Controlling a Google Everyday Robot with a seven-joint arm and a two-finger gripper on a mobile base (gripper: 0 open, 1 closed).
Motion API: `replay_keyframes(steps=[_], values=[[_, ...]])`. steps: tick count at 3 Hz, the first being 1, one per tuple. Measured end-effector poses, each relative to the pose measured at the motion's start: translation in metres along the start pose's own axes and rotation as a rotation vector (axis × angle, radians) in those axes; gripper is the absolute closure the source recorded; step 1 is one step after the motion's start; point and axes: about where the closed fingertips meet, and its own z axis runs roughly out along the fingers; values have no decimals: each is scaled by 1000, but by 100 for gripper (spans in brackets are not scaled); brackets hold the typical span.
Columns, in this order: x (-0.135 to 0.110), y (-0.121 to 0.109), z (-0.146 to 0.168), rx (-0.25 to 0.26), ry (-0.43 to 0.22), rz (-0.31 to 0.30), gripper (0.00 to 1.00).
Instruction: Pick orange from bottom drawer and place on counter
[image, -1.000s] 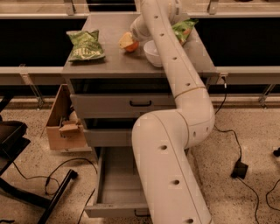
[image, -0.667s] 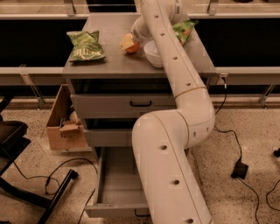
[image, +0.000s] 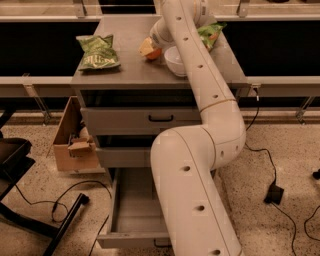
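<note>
The smooth round orange (image: 155, 54) sits on the flat grey bench (image: 125, 75), right against the end effector (image: 148, 48) (its grip I cannot tell), beside a white bowl (image: 175, 62).

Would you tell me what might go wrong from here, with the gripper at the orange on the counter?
The orange, round, lies close to the white bowl by the gripper; left alone it may roll against the bowl or along the counter. The arm passes right over the bowl, so pulling back could knock it. The bottom drawer stands open below, perhaps in the way.
</note>
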Motion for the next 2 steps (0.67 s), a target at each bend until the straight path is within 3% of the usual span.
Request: replay_keyframes(steps=[1, 2], values=[[0, 0, 0, 0, 0, 0, 13], [0, 0, 0, 0, 0, 0, 0]])
